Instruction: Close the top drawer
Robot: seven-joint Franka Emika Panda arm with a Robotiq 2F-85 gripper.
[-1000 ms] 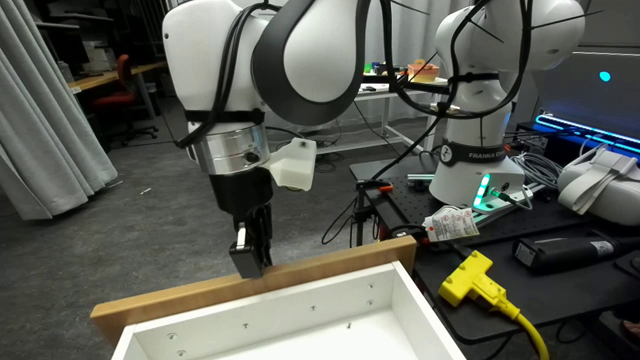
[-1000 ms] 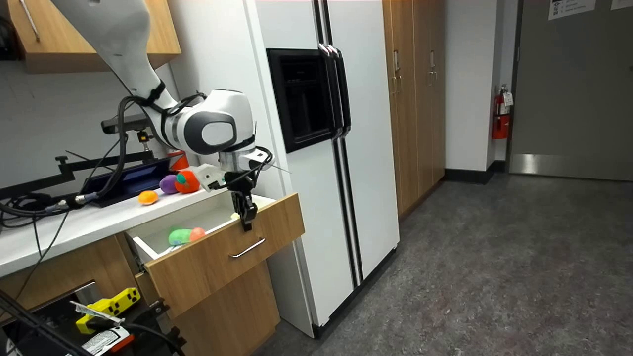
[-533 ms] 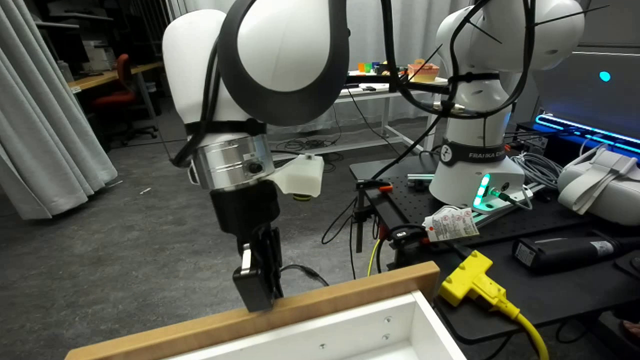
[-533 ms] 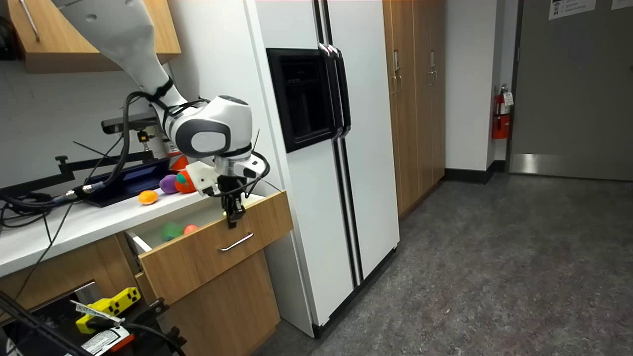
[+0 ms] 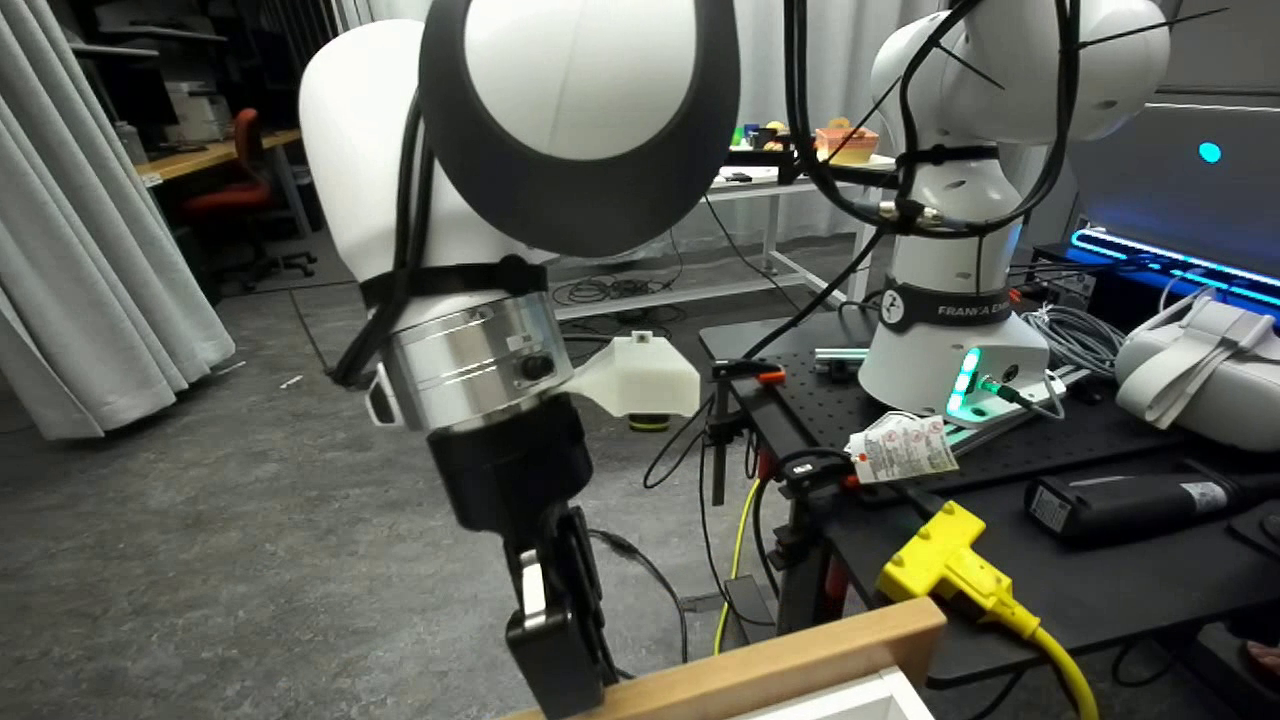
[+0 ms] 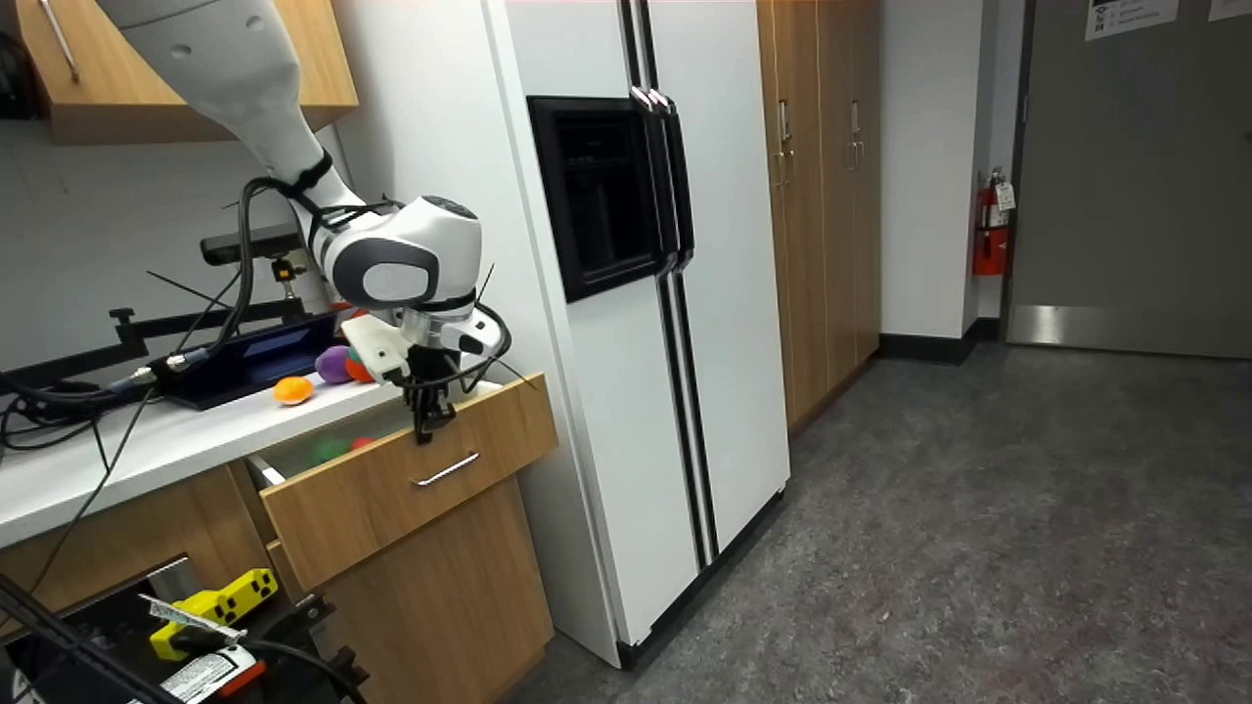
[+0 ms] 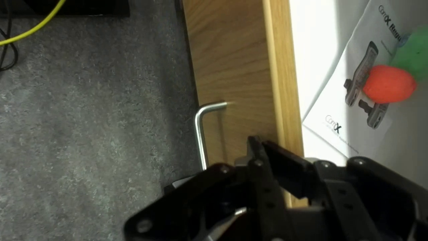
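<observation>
The top drawer (image 6: 337,523) stands partly open under the white counter in an exterior view. Its light wooden front board shows at the bottom of an exterior view (image 5: 770,668) and in the wrist view (image 7: 230,67). A metal bar handle (image 6: 445,470) sits on its front; it also shows in the wrist view (image 7: 200,134). My gripper (image 6: 430,430) is tilted at the board's top edge, above the handle, with a fingertip reaching over the outer face. In the wrist view the fingertips (image 7: 262,142) come together over the board, holding nothing visible. Exact contact with the board is hidden.
Inside the drawer lie a red object (image 7: 389,84), a green object (image 7: 413,53) and a printed paper (image 7: 354,110). A yellow power splitter (image 5: 950,565) lies on the black cart beside the drawer. An orange ball (image 6: 293,391) is on the counter. A white fridge (image 6: 626,411) stands beside the drawer.
The drawer has slid inward toward the cabinet, and less of its inside shows. My gripper has moved along with the front board and tilted more.
</observation>
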